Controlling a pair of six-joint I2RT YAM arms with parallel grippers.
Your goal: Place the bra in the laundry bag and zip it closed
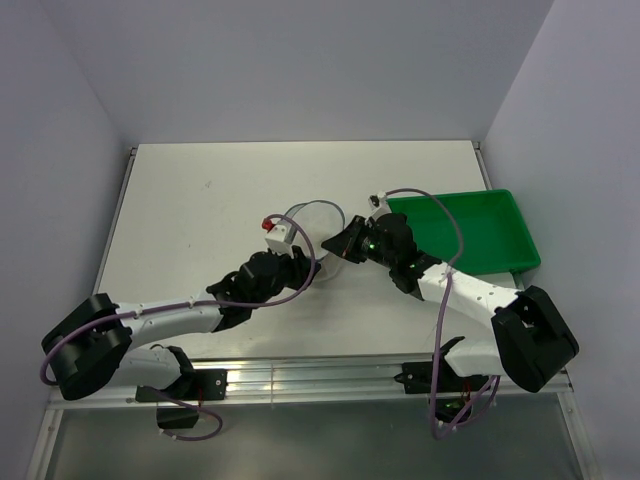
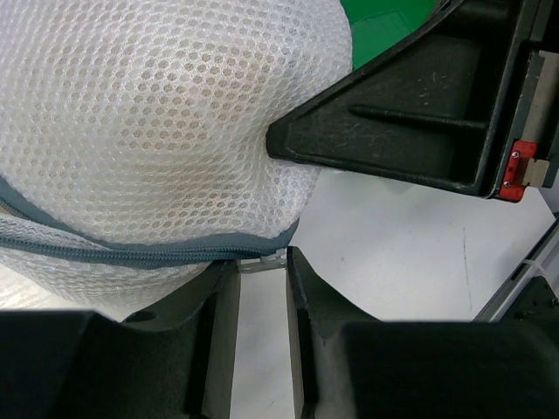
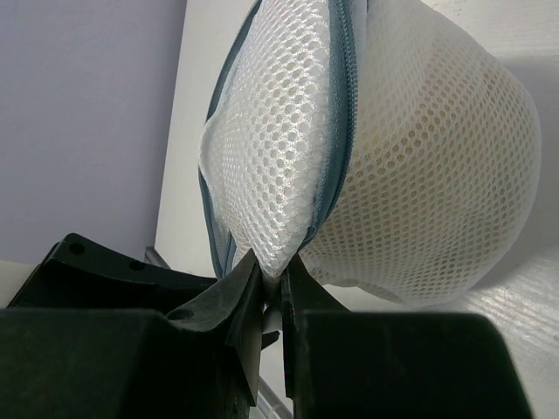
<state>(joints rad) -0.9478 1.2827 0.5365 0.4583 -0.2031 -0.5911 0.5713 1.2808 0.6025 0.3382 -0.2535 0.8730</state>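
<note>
The laundry bag (image 1: 318, 222) is a white mesh pouch standing on the table between both grippers. Its grey-blue zipper (image 2: 131, 255) runs along the rim. In the left wrist view the small white pull tab (image 2: 266, 258) bridges the tips of my left gripper (image 2: 260, 266), which is shut on it. My right gripper (image 3: 272, 271) is shut on a pinched fold of the bag's mesh (image 3: 279, 175) beside the zipper. The bra shows only as a pale beige shape (image 3: 437, 157) through the mesh.
A green plastic tray (image 1: 505, 215) sits at the right of the white table (image 1: 200, 210), just behind the right arm. Purple walls close the table in at the back and on both sides. The right gripper's black body (image 2: 410, 105) hangs close above the left fingers.
</note>
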